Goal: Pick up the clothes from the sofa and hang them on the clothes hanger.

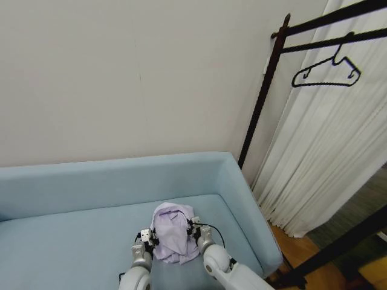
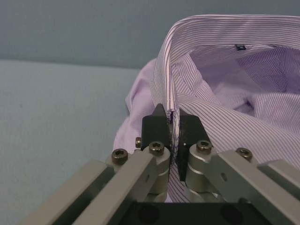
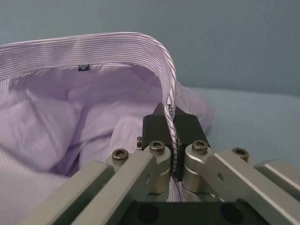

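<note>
A lilac striped shirt [image 1: 172,237] lies bunched on the pale blue sofa [image 1: 72,187]. My left gripper [image 1: 147,237] is shut on the shirt's collar edge on one side, and my right gripper [image 1: 193,228] is shut on the collar at the other side. The left wrist view has the black fingertips [image 2: 157,127] pinching the collar of the shirt [image 2: 225,93]. In the right wrist view the fingertips [image 3: 187,129] clamp the opposite collar end of the shirt [image 3: 70,108]. A black clothes hanger [image 1: 326,74] hangs on the dark rail [image 1: 338,25] at the upper right.
The rack's dark upright post [image 1: 263,96] rises beside the sofa's right arm. White curtains [image 1: 326,157] hang behind the rack. A wooden floor [image 1: 302,251] shows to the right of the sofa. A plain wall backs the sofa.
</note>
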Tool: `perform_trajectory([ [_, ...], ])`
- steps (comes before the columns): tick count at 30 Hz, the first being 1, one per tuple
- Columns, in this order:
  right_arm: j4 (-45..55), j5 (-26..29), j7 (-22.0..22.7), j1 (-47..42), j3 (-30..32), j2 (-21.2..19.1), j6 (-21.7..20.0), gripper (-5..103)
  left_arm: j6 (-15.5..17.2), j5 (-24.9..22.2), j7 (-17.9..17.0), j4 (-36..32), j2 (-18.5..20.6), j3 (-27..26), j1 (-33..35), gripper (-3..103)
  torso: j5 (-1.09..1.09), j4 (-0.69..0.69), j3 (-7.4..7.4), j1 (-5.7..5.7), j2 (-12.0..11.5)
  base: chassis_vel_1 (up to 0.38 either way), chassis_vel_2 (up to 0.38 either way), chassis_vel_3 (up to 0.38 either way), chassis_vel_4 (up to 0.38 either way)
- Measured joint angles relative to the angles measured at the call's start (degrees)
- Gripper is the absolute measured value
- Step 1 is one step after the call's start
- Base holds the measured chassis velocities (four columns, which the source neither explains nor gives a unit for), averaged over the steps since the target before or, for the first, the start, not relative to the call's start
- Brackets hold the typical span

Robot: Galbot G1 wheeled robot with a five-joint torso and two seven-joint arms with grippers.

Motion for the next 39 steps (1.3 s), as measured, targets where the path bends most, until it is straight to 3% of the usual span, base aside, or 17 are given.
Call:
perform_trajectory([
  [10, 9.1, 4.5, 1.0, 6.9, 0.4, -6.5, -1.4, 1, -3.1, 0.7, 2.9, -5.4, 4.1, -3.4, -3.8, 2, 0.00, -0.01, 0.00, 0.00, 0.0, 0.000, 0.000, 0.000, 0.000],
  [16, 11.3, 7.7, 1.9, 12.3, -1.7, -7.6, -2.9, 1, -3.2, -1.4, 3.6, -8.9, 8.3, -6.3, -5.3, 2, -0.01, -0.02, 0.00, 0.00, 0.0, 0.000, 0.000, 0.000, 0.000],
  [19, 10.9, 8.7, 1.8, 16.5, -3.7, -6.8, -3.3, 1, -3.2, -2.7, 3.2, -11.0, 10.9, -8.2, -5.4, 2, -0.01, 0.06, 0.00, 0.00, 0.0, 0.000, 0.000, 0.000, 0.000],
  [23, 12.5, 12.1, 2.4, 22.2, -5.9, -7.5, -4.8, 1, -1.4, -7.5, 1.2, -14.1, 17.4, -9.4, -9.5, 2, -0.01, -0.02, 0.00, 0.00, 0.0, 0.000, 0.000, 0.000, 0.000],
  [29, 14.0, 16.0, 3.6, 27.7, -7.9, -8.7, -5.9, 1, -0.1, -11.1, 0.3, -16.2, 21.7, -10.2, -12.4, 2, 0.00, -0.03, 0.00, 0.01, 0.0, 0.000, 0.000, 0.000, 0.000],
  [33, 15.3, 22.0, 5.0, 38.8, -10.6, -11.0, -7.3, 1, 2.2, -17.5, -1.6, -19.1, 26.8, -11.7, -17.3, 2, -0.02, 0.01, 0.00, 0.01, 0.0, 0.000, 0.000, 0.000, 0.000],
  [39, 13.8, 25.6, 4.6, 47.0, -11.2, -13.2, -8.2, 1, 3.1, -22.2, -2.7, -17.8, 31.6, -12.8, -23.2, 2, -0.01, -0.01, 0.00, 0.01, 0.0, 0.000, 0.000, 0.000, 0.000],
])
